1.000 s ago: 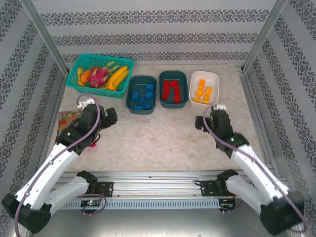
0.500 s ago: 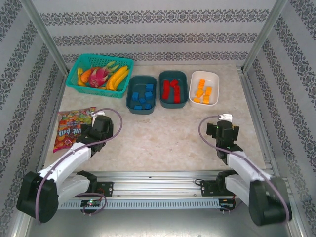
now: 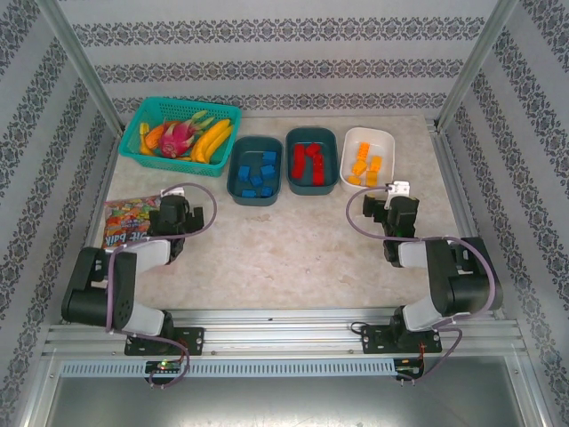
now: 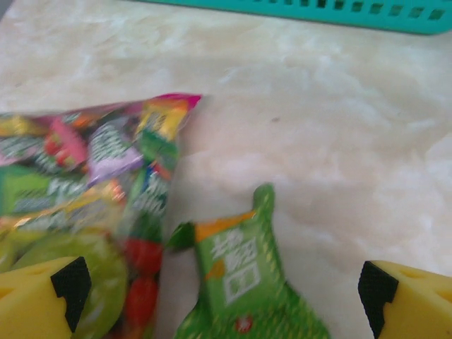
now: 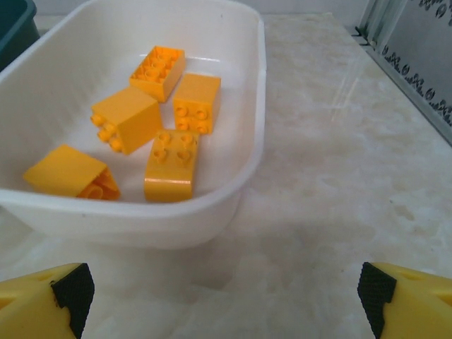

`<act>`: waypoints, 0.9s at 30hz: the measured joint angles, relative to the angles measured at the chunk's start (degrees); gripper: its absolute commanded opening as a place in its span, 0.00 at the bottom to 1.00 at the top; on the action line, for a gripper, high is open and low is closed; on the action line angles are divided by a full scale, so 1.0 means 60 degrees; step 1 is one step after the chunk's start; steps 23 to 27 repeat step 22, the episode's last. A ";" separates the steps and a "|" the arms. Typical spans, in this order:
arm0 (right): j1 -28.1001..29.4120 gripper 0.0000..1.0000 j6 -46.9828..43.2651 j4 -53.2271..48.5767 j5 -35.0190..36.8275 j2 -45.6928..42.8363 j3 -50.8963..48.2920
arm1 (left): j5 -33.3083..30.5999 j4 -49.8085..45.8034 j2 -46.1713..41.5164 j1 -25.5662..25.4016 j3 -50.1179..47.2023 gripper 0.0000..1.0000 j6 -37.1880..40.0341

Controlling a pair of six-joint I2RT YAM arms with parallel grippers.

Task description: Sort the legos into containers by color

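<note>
Plainly, orange legos (image 5: 171, 164) were seen upper left, in the white container (image 5: 141, 219) beyond the right fingers (image 5: 42, 300); left fingers (image 4: 39, 300) too were spread empty.

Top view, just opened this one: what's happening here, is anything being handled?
Sorting looks finished. The blue legos lie in the left teal tub, the red legos in the middle teal tub, the orange legos in the white tub, and I see no brick loose on the table. The left gripper hangs open over a candy bag, the right gripper open before the white tub; neither holds anything.
</note>
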 measured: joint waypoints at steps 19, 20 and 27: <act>0.0004 0.98 -0.0011 0.0470 -0.0142 0.0000 -0.0036 | 0.1067 0.3770 0.0758 0.0386 -0.1045 1.00 0.0248; 0.0004 0.98 -0.0011 0.0470 -0.0146 0.0000 -0.0029 | 0.1075 0.3792 0.0761 0.0386 -0.1045 1.00 0.0248; 0.0004 0.98 -0.0015 0.0470 -0.0171 0.0000 -0.0029 | 0.1093 0.3803 0.0761 0.0386 -0.1045 1.00 0.0244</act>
